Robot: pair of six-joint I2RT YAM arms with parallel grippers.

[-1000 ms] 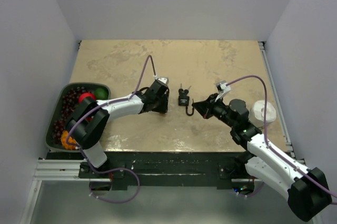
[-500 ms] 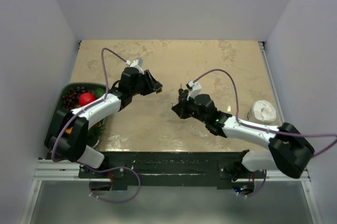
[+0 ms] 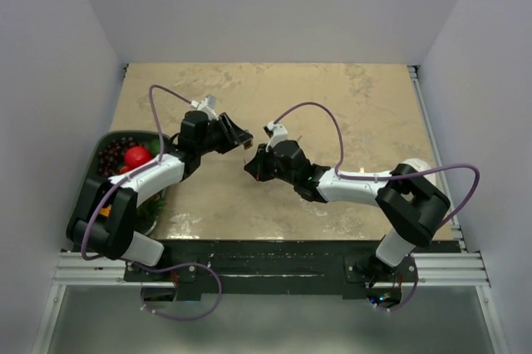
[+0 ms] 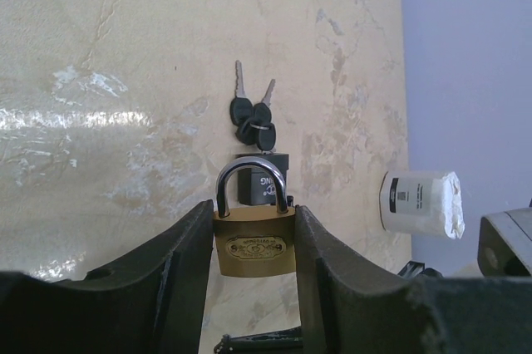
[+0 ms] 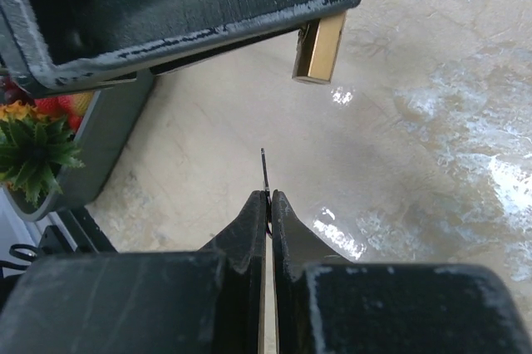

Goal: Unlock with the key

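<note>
My left gripper point(image 3: 243, 141) is shut on a brass padlock point(image 4: 253, 242) and holds it above the table with the steel shackle pointing away from the wrist. The padlock's edge also shows in the right wrist view point(image 5: 320, 46), under the left fingers point(image 5: 166, 13). My right gripper point(image 3: 249, 168) is shut on a thin key point(image 5: 264, 169), whose blade sticks out past the fingertips, edge-on. The key tip is a short way below and in front of the padlock, apart from it. A bunch of two black-headed keys point(image 4: 253, 113) with a black tag point(image 4: 262, 184) lies on the table beyond.
A grey tray point(image 3: 90, 204) of fruit and a small green plant sits at the table's left edge, also in the right wrist view point(image 5: 100, 146). A white roll point(image 4: 420, 203) lies at the right, partly behind the right arm point(image 3: 411, 173). Grey walls enclose the table.
The left gripper has lifted the padlock off the table and moved it left and back. The right arm has swung left with the key, ending just under the padlock.
</note>
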